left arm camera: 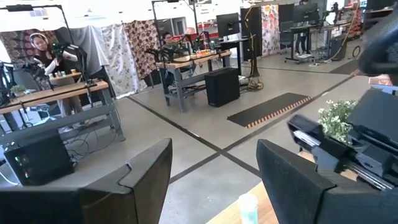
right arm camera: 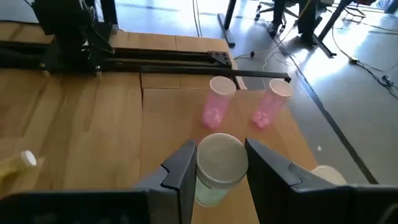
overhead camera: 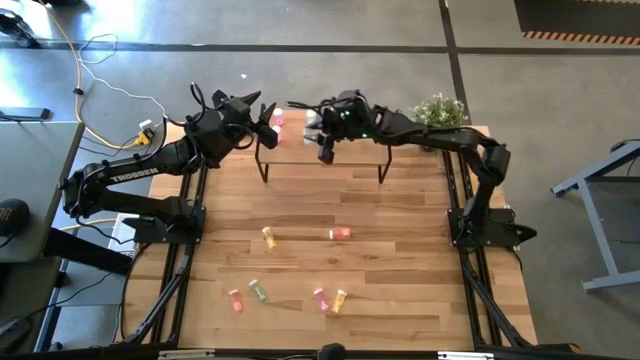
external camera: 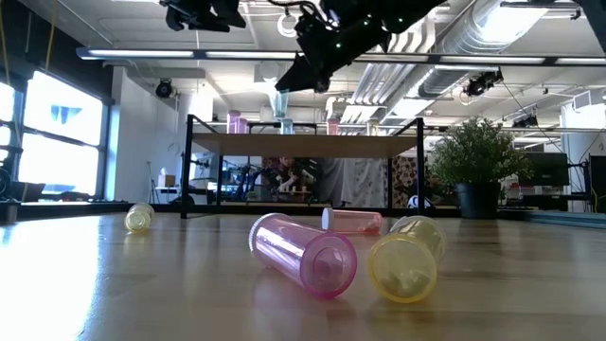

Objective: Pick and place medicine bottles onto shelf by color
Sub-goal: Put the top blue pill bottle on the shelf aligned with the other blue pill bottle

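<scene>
A pale-capped bottle (right arm camera: 217,168), its body seemingly green though little of it shows, sits pinched between the fingers of the right gripper (right arm camera: 219,167), which hangs above the shelf (overhead camera: 320,148) at the far edge of the table (overhead camera: 400,290). In the right wrist view two pink bottles (right arm camera: 216,103) stand upright on the shelf board just beyond the held one, close together but apart, near the end of the board. From the low view the shelf (external camera: 303,145) reads as a light-wood top on thin black legs, with the right gripper (external camera: 284,95) held over it and small bottles standing along its top. The left gripper (overhead camera: 268,122) hovers near the left end of the shelf, its fingers (left arm camera: 134,180) spread apart with nothing between them; a pale cap (left arm camera: 248,205) shows past them, and whether that bottle stands on the shelf cannot be told from this angle. On the tabletop nearer the front, loose bottles lie on their sides: a yellow one (overhead camera: 268,237) and a red-orange one (overhead camera: 340,233) around the middle, then a red-orange one (overhead camera: 236,300), a green one (overhead camera: 258,291), a pink one (overhead camera: 321,299) and a yellow one (overhead camera: 340,300) closer to the near edge, the last two just beside each other. A potted plant (overhead camera: 440,110) stands at the far right corner.
</scene>
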`<action>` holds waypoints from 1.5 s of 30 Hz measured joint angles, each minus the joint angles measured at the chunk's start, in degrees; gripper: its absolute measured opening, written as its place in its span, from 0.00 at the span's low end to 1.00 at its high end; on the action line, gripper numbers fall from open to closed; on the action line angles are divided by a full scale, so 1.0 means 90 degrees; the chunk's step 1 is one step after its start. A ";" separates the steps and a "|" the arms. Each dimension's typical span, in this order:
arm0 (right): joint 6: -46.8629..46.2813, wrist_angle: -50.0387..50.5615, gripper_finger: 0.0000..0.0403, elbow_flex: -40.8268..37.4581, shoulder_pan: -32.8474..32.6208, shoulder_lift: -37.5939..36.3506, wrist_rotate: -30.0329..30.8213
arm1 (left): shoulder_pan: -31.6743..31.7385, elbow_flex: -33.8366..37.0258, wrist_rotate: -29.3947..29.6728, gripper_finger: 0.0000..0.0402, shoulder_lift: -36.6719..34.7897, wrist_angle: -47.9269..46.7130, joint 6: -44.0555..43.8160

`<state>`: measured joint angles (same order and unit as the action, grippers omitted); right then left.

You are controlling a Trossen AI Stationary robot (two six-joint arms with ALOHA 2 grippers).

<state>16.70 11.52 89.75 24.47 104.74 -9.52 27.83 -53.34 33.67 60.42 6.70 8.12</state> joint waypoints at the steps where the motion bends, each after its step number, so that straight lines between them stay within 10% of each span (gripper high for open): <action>1: 0.0023 0.0122 0.27 0.0113 0.0006 0.0072 0.0011 | 0.0000 0.0000 0.0000 0.56 0.0000 -0.0002 0.0002; 45: 0.0297 0.0610 0.39 0.0330 0.0012 0.0547 0.0459 | 0.0001 0.0000 -0.0002 0.56 0.0000 -0.0002 0.0002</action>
<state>19.38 17.01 92.73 24.58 109.67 -5.39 27.84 -53.34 33.65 60.42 6.68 8.14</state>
